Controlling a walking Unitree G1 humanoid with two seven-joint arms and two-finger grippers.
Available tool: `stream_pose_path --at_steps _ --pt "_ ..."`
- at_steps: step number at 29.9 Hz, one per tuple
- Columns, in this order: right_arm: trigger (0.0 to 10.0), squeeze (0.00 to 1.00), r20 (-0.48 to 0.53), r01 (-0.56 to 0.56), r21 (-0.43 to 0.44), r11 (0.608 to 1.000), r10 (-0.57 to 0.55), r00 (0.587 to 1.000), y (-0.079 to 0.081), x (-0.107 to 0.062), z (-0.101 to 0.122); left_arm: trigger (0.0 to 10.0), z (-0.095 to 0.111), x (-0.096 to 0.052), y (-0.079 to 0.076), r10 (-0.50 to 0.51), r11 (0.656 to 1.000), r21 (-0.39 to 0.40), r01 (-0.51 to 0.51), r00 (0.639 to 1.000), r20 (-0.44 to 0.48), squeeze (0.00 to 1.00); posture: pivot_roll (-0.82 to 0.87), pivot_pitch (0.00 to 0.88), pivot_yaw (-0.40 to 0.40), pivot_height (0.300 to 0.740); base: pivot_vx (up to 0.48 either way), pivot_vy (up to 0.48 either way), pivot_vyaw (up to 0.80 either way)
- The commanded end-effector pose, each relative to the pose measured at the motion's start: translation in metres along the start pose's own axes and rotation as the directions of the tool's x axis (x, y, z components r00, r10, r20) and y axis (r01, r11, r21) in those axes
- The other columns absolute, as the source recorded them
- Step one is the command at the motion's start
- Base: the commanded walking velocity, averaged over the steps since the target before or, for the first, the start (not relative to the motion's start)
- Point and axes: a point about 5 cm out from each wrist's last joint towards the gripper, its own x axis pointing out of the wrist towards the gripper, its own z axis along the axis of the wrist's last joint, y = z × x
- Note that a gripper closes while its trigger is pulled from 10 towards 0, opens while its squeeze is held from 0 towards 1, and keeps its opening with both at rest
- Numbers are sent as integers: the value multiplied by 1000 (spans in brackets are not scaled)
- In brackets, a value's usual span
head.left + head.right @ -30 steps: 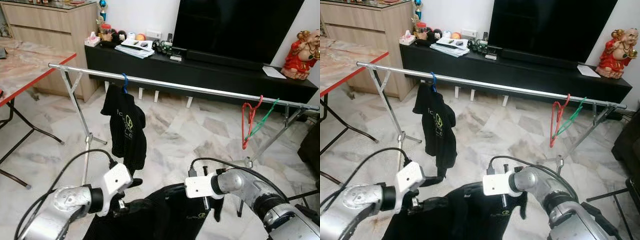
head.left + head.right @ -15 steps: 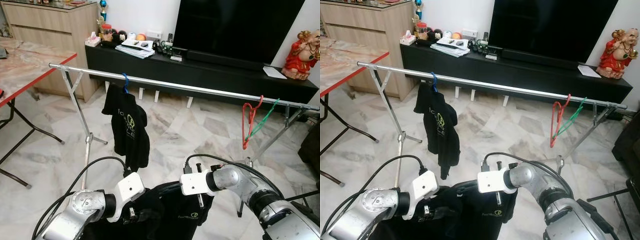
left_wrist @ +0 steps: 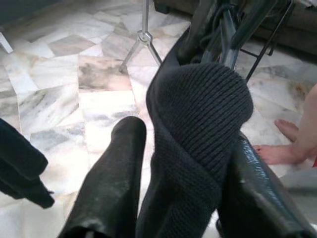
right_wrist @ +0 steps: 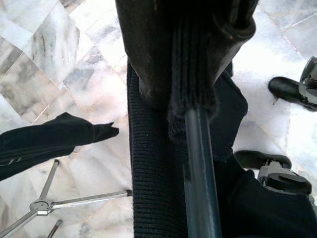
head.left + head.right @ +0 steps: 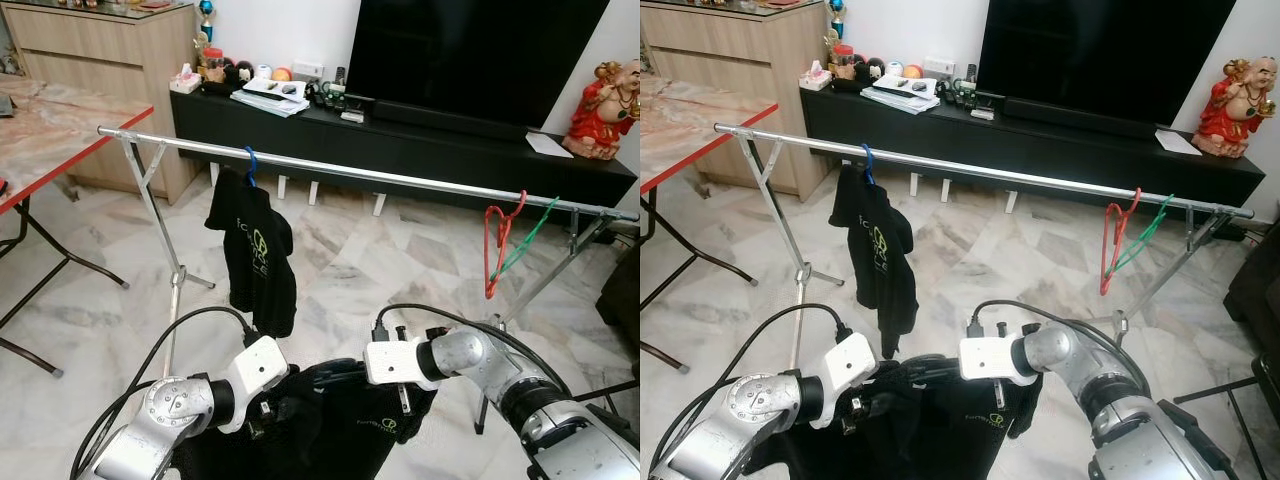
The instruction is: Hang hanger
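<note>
Two end effectors work low in the left eye view, both at a black garment (image 5: 350, 425) held in front of the robot above the marble floor (image 5: 400, 255); the left end effector (image 5: 262, 425) is buried in the cloth on one side and the right end effector (image 5: 403, 398) on the other; beyond them the rail (image 5: 400, 180) crosses the room with a black shirt (image 5: 252, 255) already hung on a blue hanger (image 5: 249, 165) and a red hanger (image 5: 497, 245) and a green hanger (image 5: 530, 232) dangling bare toward its far right; the right eye view tells the same, the garment well below the rail, so I judge the hanging itself not yet done, with lifting and hooking over the rail left; in the left wrist view the two fingers (image 3: 106, 186) are open around a fold of dark ribbed knit (image 3: 198, 129), with a rack foot and a person's bare foot (image 3: 292, 144) on the floor beyond; in the right wrist view the fingers pinch the ribbed collar together with a dark hanger bar (image 4: 200, 173) running out from the grip; the hanger's hook is hidden in cloth, so whether the garment sits properly on it is hard to make out.
</note>
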Motion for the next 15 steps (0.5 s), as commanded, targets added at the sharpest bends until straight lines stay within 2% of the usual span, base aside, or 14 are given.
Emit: stream_pose_path --at_steps 1,5,15 --pt "0 0 52 28 16 999 -29 998 -4 0 6 0 12 7 -7 -44 999 18 43 997 70 0 196 0 -153 740 0 0 0" --pt "0 0 42 28 31 999 -30 999 -3 -1 3 0 16 6 -15 -104 995 5 104 990 98 0 196 0 -153 740 0 0 0" --pt "0 0 43 28 48 998 -30 999 -3 -2 1 0 15 8 -21 -156 988 1 156 983 97 0 195 0 -153 740 0 0 0"
